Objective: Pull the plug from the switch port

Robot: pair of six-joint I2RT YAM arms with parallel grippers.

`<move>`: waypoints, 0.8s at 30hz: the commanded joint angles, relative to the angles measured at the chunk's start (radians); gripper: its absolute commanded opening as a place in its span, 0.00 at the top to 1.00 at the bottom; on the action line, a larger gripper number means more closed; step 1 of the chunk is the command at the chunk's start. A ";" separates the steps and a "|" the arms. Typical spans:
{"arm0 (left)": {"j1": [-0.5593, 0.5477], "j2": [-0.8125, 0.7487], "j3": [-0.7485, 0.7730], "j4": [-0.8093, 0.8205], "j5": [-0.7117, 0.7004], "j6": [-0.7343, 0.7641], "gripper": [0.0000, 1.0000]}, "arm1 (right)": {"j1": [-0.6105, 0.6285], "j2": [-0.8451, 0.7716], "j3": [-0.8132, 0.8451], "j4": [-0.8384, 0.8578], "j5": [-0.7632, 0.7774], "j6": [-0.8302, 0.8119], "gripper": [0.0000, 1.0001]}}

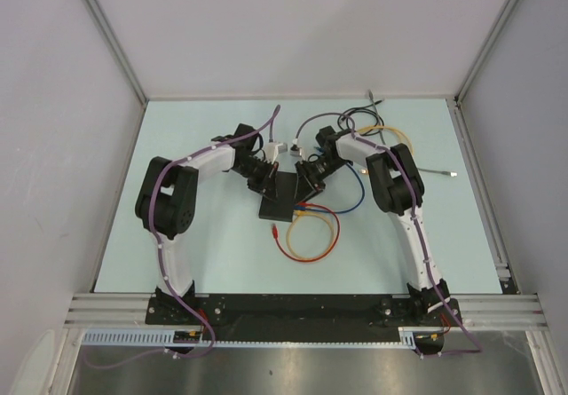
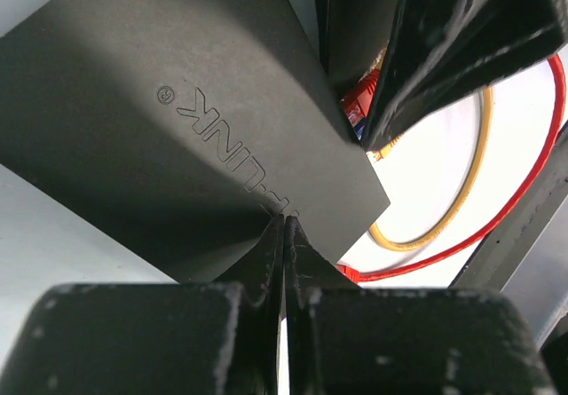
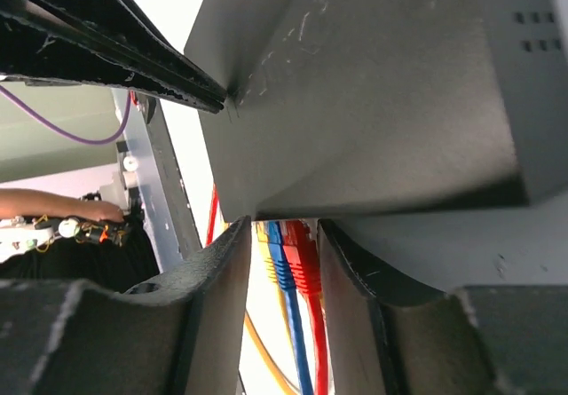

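R hand (image 3: 282, 231) part-open astride three plugs (image 3: 289, 266), L hand (image 2: 284, 233) closed, empty, tips at switch (image 2: 177, 129) edge; may pinch several, dragging switch.

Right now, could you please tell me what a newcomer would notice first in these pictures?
The black switch at the centre of the table draws the eye. The right gripper straddles red, blue and yellow plugs at its edge, while the left gripper, fingers together, touches another edge.

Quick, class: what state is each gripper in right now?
Left gripper: shut, tips against the switch edge.
Right gripper: open, straddling the cable plugs.
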 commanded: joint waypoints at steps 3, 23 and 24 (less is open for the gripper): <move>-0.003 0.053 -0.018 -0.017 -0.101 0.044 1.00 | 0.008 0.045 0.029 -0.017 0.014 -0.039 0.63; -0.003 0.047 -0.015 -0.020 -0.110 0.050 1.00 | -0.003 0.060 0.023 -0.046 0.025 -0.105 0.81; -0.003 0.047 -0.015 -0.020 -0.110 0.050 1.00 | -0.006 0.060 0.020 -0.046 0.030 -0.110 0.80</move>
